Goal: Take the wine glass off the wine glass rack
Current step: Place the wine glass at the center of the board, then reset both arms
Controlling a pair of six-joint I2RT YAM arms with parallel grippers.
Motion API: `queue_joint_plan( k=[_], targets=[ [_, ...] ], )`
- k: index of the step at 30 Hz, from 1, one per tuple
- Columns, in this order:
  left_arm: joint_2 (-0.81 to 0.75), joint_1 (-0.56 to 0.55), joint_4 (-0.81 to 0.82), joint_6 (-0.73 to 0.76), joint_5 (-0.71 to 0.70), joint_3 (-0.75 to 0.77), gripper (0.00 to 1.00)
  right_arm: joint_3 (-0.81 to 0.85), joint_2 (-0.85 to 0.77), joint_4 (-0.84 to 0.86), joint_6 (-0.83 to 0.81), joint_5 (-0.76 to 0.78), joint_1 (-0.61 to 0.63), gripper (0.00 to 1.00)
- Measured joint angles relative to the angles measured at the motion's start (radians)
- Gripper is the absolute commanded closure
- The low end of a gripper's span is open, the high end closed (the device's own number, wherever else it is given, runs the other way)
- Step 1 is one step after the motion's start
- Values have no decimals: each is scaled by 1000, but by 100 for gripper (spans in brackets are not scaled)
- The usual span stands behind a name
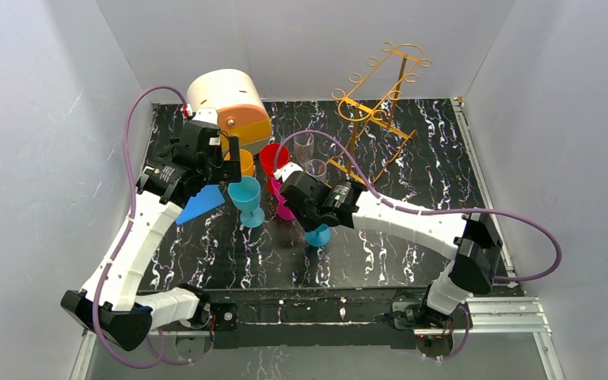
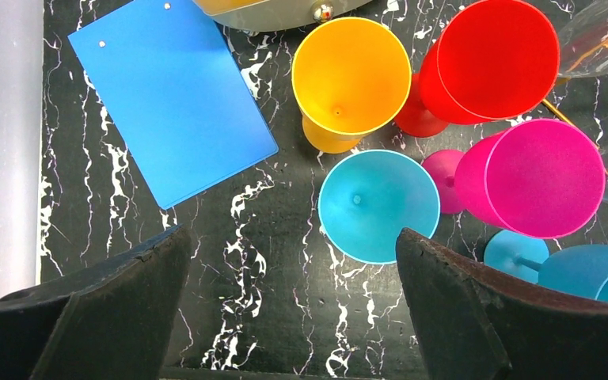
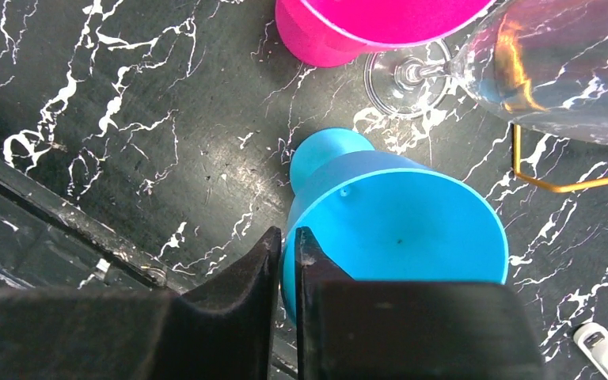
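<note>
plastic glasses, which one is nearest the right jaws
The darker blue glass, its rim between the jaws of the right gripper; the teal glass and the rest stand further off.

top: high overview | wrists: close, downward | shared: pink glass [image 2: 542, 178]

No readable text, number, brand or sign is showing in any view; the blue sheet [image 2: 170, 99] is presenting a plain, unprinted face.

Golden-orange rack [image 1: 378, 113], blue glass [image 3: 400, 229], black-marbled table [image 1: 435, 150]
</note>
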Motion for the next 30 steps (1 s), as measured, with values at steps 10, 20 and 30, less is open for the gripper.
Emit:
queue_joint_plan(
  k=[10,20,30],
  targets=[
    [0,0,-7,-5,-4,2,2,150,24,-76,6,-26,0,30],
    [-3,0,-5,0,0,3,2,121,-293,16,18,78,5,1],
    [-25,0,35,7,31,2,2,-52,-623,125,35,413,-28,1]
  ],
)
